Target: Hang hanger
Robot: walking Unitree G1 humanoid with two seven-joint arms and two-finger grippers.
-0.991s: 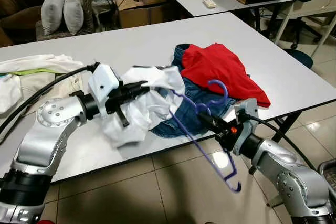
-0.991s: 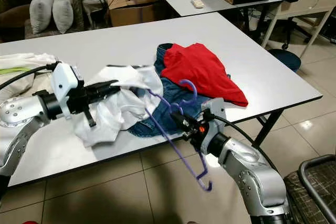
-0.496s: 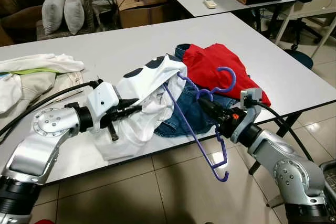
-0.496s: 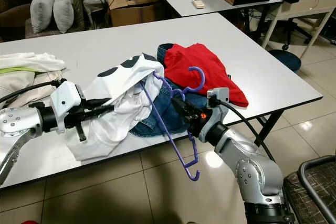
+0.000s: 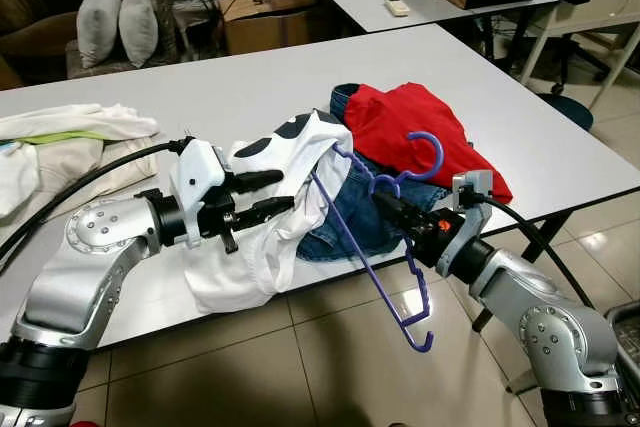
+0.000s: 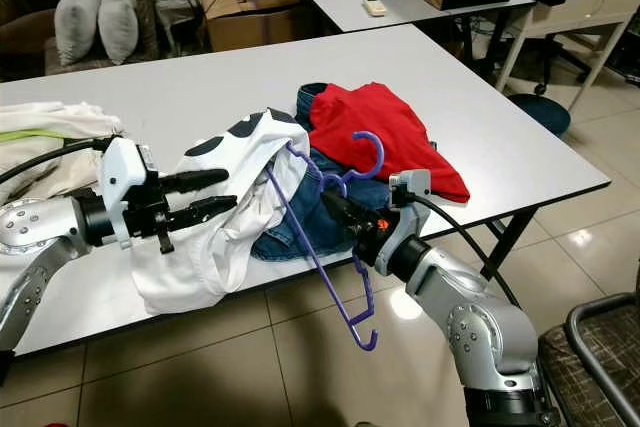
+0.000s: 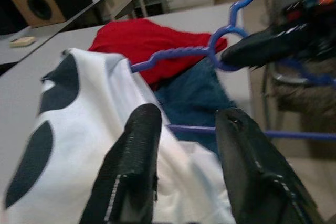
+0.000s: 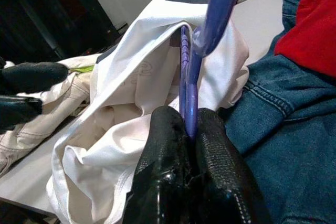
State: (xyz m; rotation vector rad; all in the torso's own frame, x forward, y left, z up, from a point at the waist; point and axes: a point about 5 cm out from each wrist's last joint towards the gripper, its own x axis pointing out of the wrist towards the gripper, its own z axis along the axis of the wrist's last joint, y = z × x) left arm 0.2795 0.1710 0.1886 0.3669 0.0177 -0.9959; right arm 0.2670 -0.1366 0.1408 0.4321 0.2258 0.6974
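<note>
Two grippers up | my right gripper (image 5: pixel 385 205) clamps purple hanger (image 5: pixel 372 247) at table (image 5: pixel 200 87) edge | my left gripper (image 5: pixel 272 193), fingers parted now, has released white shirt (image 5: pixel 262 237), which hangs on hanger

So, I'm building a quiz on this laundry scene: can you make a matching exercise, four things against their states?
Things:
1. purple hanger
2. white shirt
3. red garment
4. left gripper

States:
a. fingers open beside the cloth
b. draped over one hanger arm
c. lying on the jeans
d. pinched in the right gripper

Pairs: 1-d, 2-b, 3-c, 4-a
</note>
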